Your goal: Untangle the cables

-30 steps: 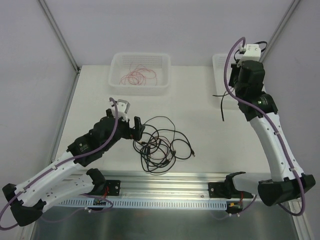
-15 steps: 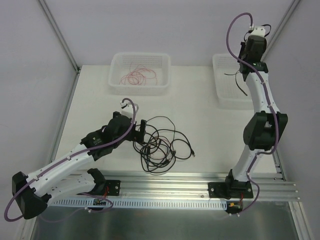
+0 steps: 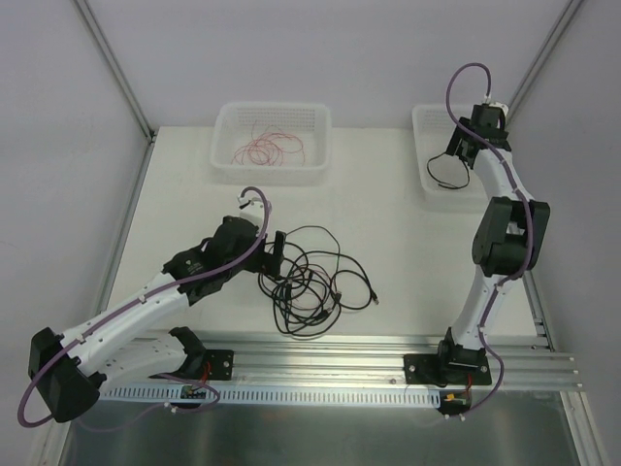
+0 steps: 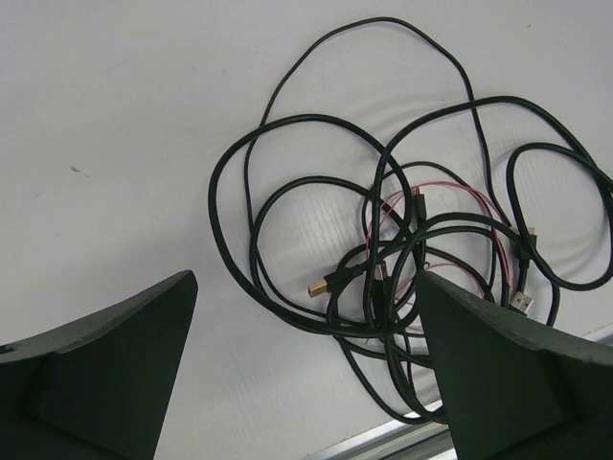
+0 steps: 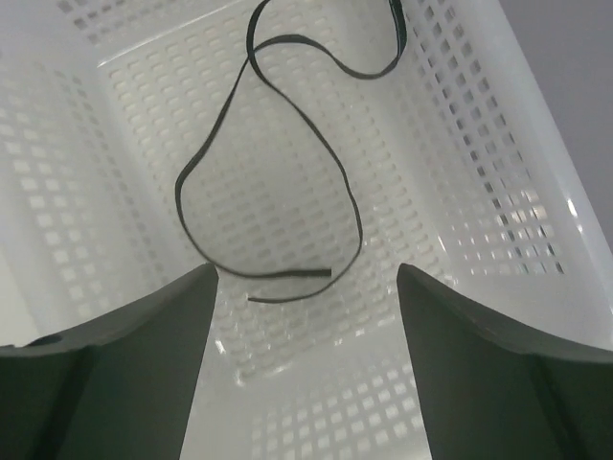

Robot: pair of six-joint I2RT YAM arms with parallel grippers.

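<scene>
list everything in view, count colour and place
tangled thin black cables with small end plugs: several, black, heaped mid-table
fine pink wire: one, pink, threaded through that heap
fine red-pink wire loops: one bunch, red-pink, in left basket
loose black cable: one, black, in right basket
perforated plastic baskets: two, white, far edge, left and right
table: one, white, under everything
aluminium rail: one, silver, near edge
left gripper: one, black, open beside the heap
right gripper: one, black, open above right basket
</scene>
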